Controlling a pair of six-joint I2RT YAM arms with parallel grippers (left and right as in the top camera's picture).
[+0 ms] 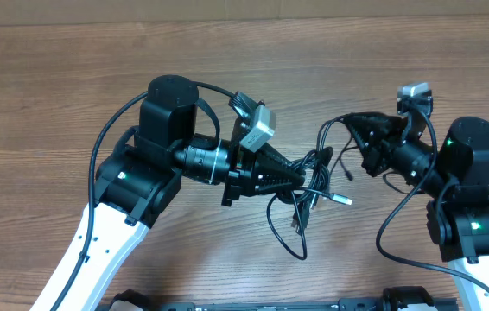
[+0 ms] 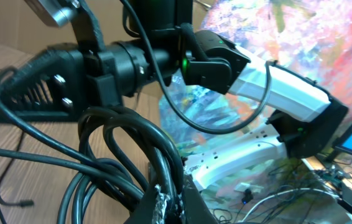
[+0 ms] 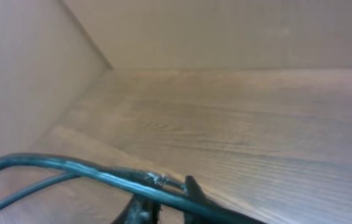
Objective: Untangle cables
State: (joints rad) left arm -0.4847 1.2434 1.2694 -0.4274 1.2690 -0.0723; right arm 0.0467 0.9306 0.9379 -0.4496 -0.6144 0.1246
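Observation:
The cables (image 1: 312, 188) are a knot of thin black cords at mid-table, with a silver-tipped plug (image 1: 341, 199) sticking out to the right. My left gripper (image 1: 303, 175) reaches in from the left and is shut on the bundle. In the left wrist view its jaws (image 2: 171, 200) pinch several black loops (image 2: 120, 134). My right gripper (image 1: 354, 130) sits up and to the right of the knot, shut on two strands (image 1: 324, 136) that arch back to the tangle. The right wrist view has those strands (image 3: 89, 171) crossing between the fingertips of the gripper (image 3: 166, 196), with whitish scuffs on one of the tips.
The wooden table (image 1: 72, 78) stretches bare to the left and back. A cardboard wall (image 1: 227, 9) closes off the far edge. The right arm (image 2: 207, 56) fills the upper left wrist view. One loose loop (image 1: 288, 242) trails toward the front edge.

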